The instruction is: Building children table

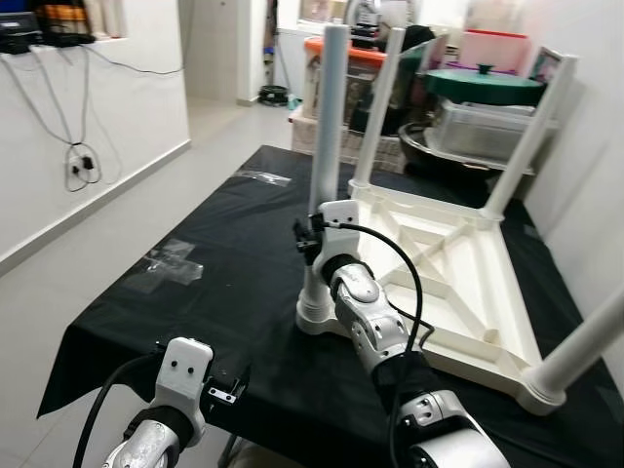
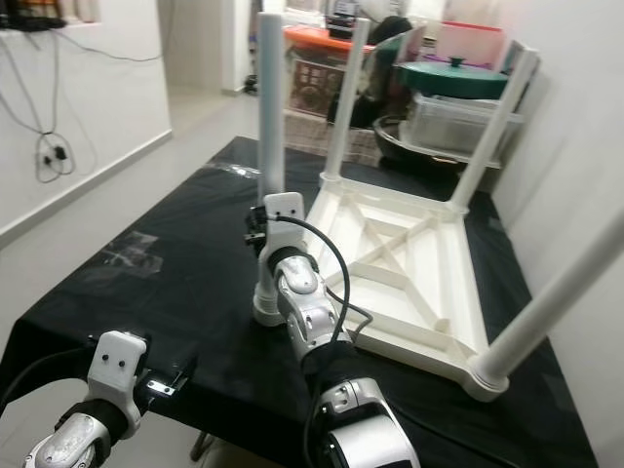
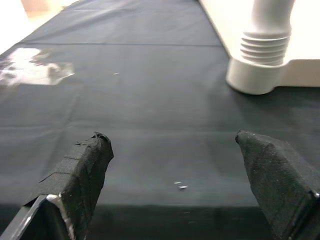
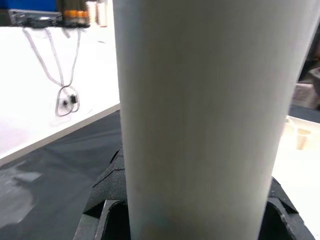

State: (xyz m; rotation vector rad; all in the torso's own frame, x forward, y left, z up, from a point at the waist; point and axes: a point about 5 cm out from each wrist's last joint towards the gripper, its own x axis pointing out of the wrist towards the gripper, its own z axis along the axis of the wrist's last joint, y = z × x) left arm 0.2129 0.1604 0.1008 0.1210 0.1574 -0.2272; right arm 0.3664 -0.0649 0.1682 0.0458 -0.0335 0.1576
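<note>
Plastic parts of a white children's table (image 1: 444,283) lie upside down on a surface draped in black cloth (image 1: 224,253), its underside facing up and its legs pointing upward. The right claw (image 1: 317,237) is closed around the near-left leg (image 1: 330,117), low on the tube just above the socket (image 1: 318,310) at the tabletop's corner; in the right wrist view the leg (image 4: 200,115) stands upright between the black fingers (image 4: 107,192), which press against both sides. The left claw (image 3: 187,175) hovers low over the cloth near the surface's front edge, fingers spread wide and holding nothing, with the threaded base of that same leg ahead of it. Clear tape (image 1: 171,261) is stuck on the cloth's left side. Beyond the surface sit storage bins and a green-lidded pot (image 1: 483,83).
</note>
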